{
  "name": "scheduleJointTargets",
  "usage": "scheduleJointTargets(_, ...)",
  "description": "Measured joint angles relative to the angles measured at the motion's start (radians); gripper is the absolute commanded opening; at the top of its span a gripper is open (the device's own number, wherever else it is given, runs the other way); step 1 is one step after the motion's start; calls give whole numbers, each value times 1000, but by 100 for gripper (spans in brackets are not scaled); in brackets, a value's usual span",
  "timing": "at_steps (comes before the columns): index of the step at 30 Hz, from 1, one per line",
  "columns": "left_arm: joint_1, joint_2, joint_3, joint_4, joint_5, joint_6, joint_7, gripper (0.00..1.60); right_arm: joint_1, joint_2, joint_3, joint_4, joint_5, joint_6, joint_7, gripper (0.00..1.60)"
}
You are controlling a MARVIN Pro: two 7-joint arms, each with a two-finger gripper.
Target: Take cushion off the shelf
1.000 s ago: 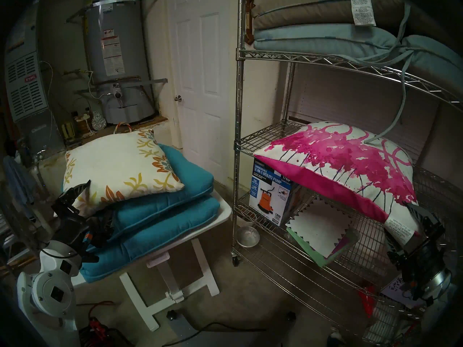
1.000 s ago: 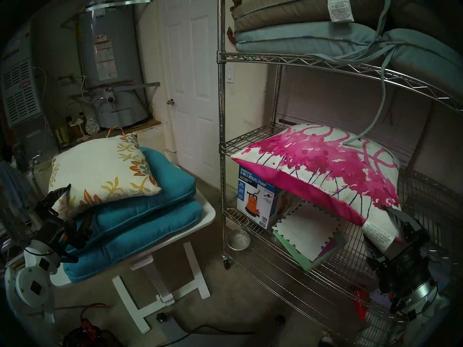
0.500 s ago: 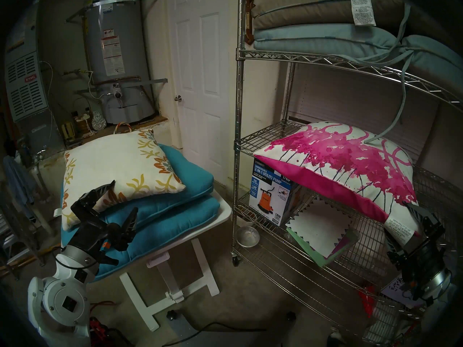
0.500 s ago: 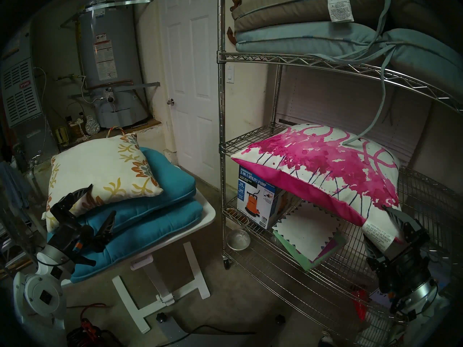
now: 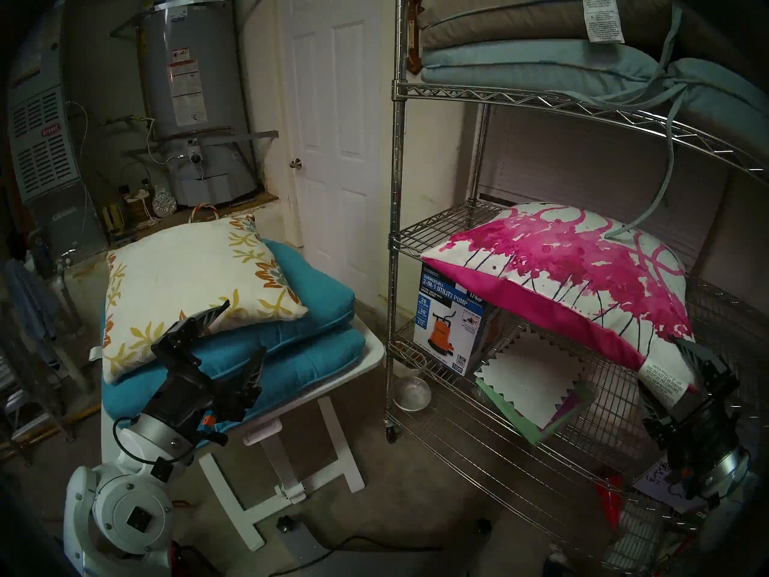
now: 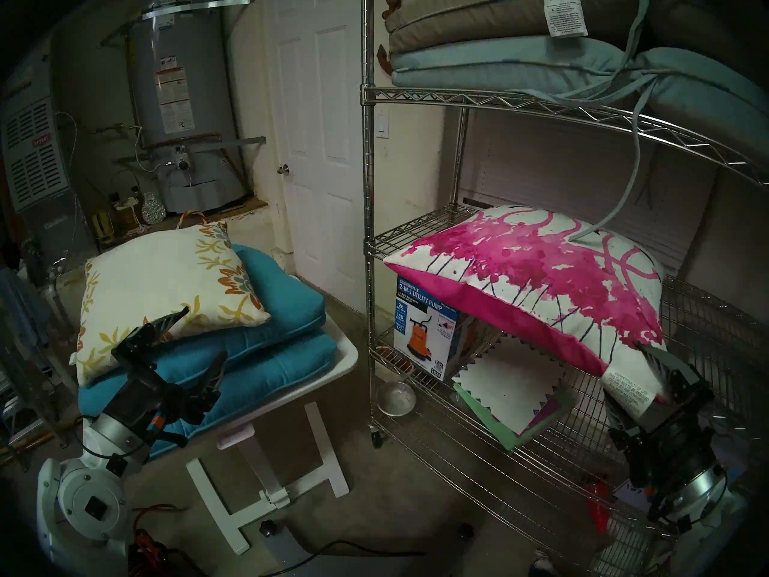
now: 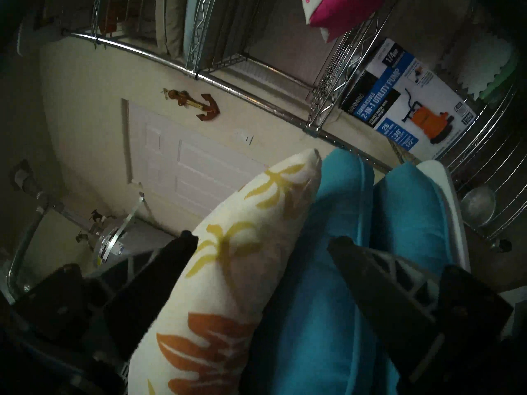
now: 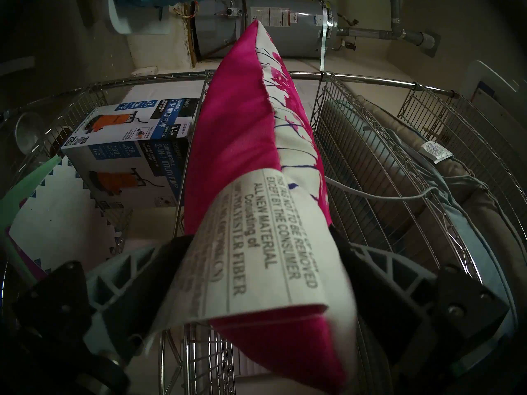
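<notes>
A: The right end effector stands wide, its fingers either side of the near corner of the pink splatter cushion, by the care tag; whether they press the fabric cannot be told.

B: And the left end effector?

A: Wide too and holding nothing. Over the last second it has swung rightward across the floral pillow and teal cushions piled on the white surface. The right one has not moved.

B: So likely the left arm is going for the floral pillow.

A: The pink cushion lies on the middle tier of the shelf, long axis running from the rack's front left post toward the right end effector, its near edge overhanging the tier.
</notes>
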Motion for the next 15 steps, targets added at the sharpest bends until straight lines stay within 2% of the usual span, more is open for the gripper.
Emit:
scheduleJointTargets(11, -27, 6, 110, 0, 54, -39, 21, 160, 3, -2, 1, 1, 0, -3, 2, 160)
scheduleJointTargets(15, -59, 5, 166, 0, 96, -43, 33, 160, 4, -3, 1, 1, 0, -4, 3, 160)
